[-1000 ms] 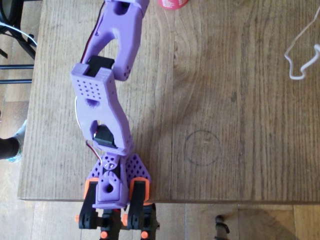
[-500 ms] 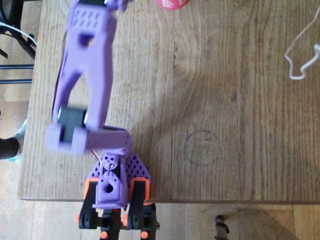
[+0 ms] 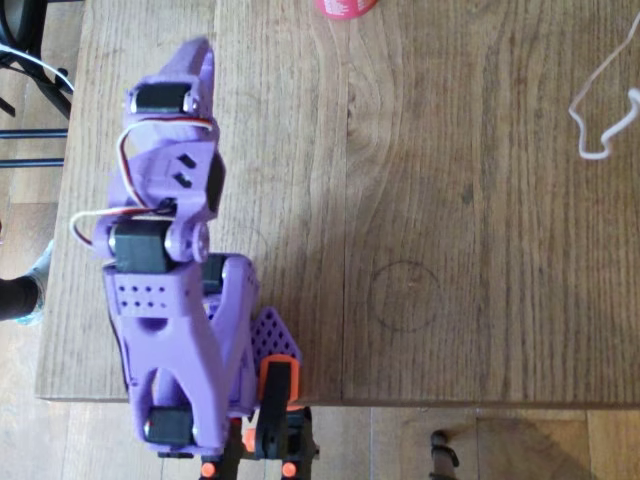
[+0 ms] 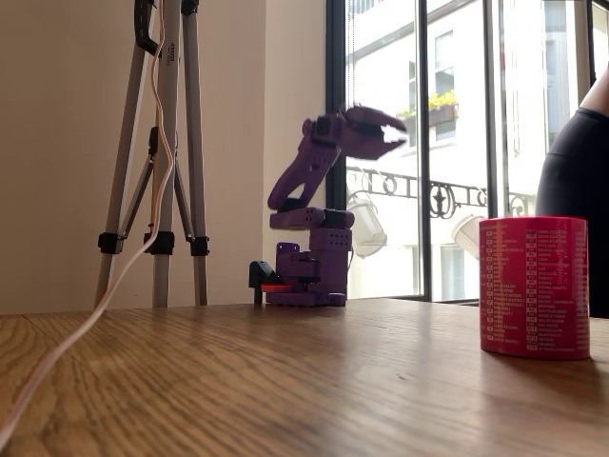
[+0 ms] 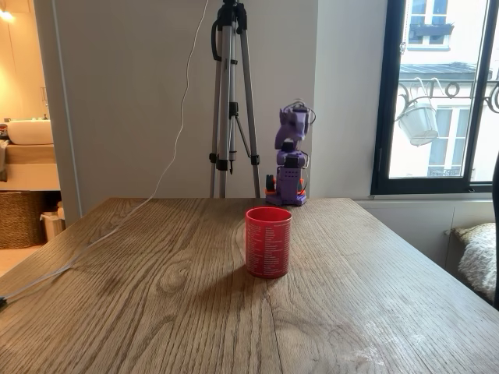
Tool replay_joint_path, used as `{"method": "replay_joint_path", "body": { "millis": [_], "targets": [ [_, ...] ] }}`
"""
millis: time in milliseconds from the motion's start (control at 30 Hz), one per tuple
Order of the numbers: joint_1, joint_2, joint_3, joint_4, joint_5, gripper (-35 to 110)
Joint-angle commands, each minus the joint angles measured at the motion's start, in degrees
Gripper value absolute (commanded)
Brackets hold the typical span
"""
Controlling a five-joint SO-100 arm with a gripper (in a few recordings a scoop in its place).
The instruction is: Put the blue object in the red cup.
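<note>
The red cup [image 3: 345,6] stands upright on the wooden table, cut off by the top edge of the overhead view; it also stands in both fixed views [image 4: 533,286] [image 5: 267,241]. The blue object is out of view. My purple arm is folded back over its base, and my gripper [image 4: 395,133] is raised high above the table, far from the cup. Its jaws show a small gap with nothing blue between them. From overhead the gripper [image 3: 195,65] points toward the table's top left. A fixed view has the gripper [image 5: 295,115] above the base, behind the cup.
A white cable [image 3: 600,110] lies at the table's right side in the overhead view. A pencilled circle [image 3: 405,295] marks the wood near the base. A tripod [image 5: 230,101] stands behind the table. A person [image 4: 580,181] is at the right edge.
The arm has pulled back from its stretch toward the table's top edge and folded over its base. The gripper has come back into the overhead picture.
</note>
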Motion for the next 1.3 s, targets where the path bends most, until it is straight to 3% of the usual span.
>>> {"method": "replay_joint_path", "body": {
  "millis": [0, 100, 400, 1267],
  "targets": [
    [-2.64, 1.67, 11.43, -8.61, -1.58, 1],
    [-4.13, 3.60, 18.19, -9.84, -0.88, 1],
    [-3.69, 5.19, 29.09, -0.88, 4.83, 1],
    [-2.11, 5.19, 29.18, -0.79, 7.12, 1]
  ]
}}
